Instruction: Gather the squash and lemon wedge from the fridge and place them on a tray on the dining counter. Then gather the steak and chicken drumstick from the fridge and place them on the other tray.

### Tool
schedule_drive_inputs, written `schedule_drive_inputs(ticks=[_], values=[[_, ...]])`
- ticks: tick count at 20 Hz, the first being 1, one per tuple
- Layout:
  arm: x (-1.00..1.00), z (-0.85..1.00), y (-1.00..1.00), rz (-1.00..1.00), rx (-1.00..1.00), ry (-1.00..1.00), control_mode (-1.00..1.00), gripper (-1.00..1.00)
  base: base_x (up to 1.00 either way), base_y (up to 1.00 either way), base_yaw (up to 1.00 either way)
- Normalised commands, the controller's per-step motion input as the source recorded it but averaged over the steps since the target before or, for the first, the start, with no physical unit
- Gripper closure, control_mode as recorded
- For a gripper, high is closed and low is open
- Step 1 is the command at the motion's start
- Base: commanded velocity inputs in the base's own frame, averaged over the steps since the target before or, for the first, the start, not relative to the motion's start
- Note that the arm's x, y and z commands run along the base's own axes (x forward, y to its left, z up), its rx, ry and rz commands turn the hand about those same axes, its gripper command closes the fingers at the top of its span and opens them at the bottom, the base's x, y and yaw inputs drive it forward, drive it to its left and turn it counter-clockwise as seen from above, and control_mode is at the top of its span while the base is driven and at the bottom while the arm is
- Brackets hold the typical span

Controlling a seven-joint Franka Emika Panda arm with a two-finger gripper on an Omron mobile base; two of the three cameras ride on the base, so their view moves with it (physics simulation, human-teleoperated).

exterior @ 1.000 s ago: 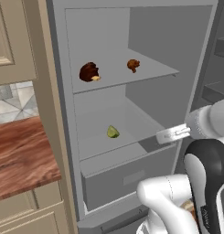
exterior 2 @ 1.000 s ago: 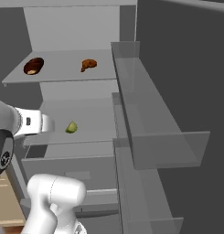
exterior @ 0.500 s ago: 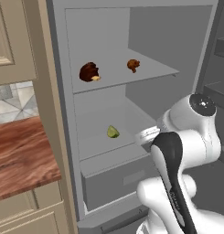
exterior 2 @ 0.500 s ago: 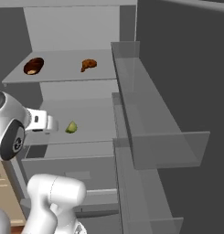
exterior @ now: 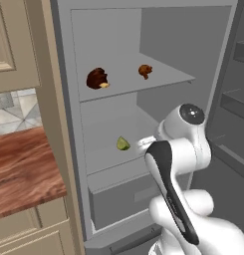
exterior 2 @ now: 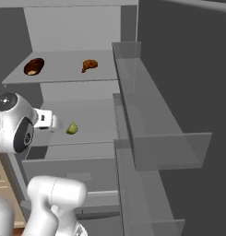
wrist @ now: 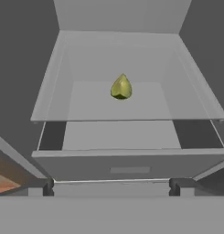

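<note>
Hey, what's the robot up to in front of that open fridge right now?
The white arm is reaching into the open fridge toward the lemon wedge, which lies alone on the lower shelf. Its pincer is open and short of the wedge, holding nothing. On the shelf above sit two brown pieces of meat, a darker one on the left and a smaller one on the right, both untouched. A drawer sits below the wedge's shelf.

The lemon wedge (wrist: 121, 87) is set on the fridge (exterior: 158, 60) middle shelf, above a drawer (wrist: 130, 167); steak (exterior: 97, 78) and drumstick (exterior: 145, 71) are placed one shelf higher, steak leftward
</note>
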Motion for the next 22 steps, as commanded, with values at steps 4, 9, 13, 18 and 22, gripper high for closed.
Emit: schedule_drive_inputs(ticks=[4,9,13,18,22], values=[[0.35,-0.20,0.04,0.00,0.00,0.08,-1.00,-1.00,0.00,0.00,0.00],[0.35,-0.19,0.06,0.00,-0.01,0.10,-1.00,-1.00,0.00,0.00,0.00],[0.40,-0.28,0.00,-0.01,-0.02,0.06,-1.00,-1.00,0.00,0.00,0.00],[0.38,-0.30,0.00,-0.02,-0.02,0.01,-1.00,-1.00,0.00,0.00,0.00],[0.43,-0.25,0.01,-0.01,-0.01,0.00,-1.00,-1.00,0.00,0.00,0.00]])
